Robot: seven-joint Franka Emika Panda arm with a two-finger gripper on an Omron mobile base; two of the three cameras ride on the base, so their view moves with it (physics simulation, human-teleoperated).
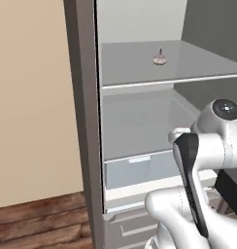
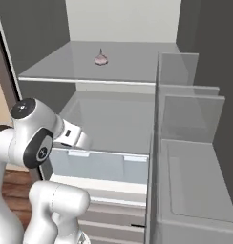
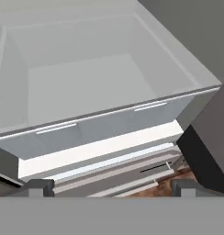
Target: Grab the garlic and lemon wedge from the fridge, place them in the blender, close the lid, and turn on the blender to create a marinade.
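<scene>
The tall grey cabinet fridge (image 1: pixel 84 121) stands open, its interior exposed to both base cameras. On its upper pale grey shelf (image 2: pixel 132 64) rests the tiny pinkish-white garlic bulb with a pointed top (image 1: pixel 160 59), upright, alone on that shelf and set toward the middle of it; the same bulb appears in the right base view (image 2: pixel 100 59). Below the shelf sits a translucent bluish drawer (image 3: pixel 86 82), open-topped, and its visible floor holds nothing that can be made out. Under it lie lower grey drawer fronts (image 3: pixel 109 170). On the right side, clear door bins (image 2: pixel 190 119) stand edge-on beside the shelves; no contents can be made out in them. A strip of brown wooden floor (image 1: pixel 38 219) shows at the foot of the fridge. The two-finger gripper (image 3: pixel 109 186) points down at the drawer front, its dark fingertips (image 3: pixel 38 186) spread to their full width and holding nothing. The garlic lies on the shelf above the drawer, well apart from the fingers and untouched.
</scene>
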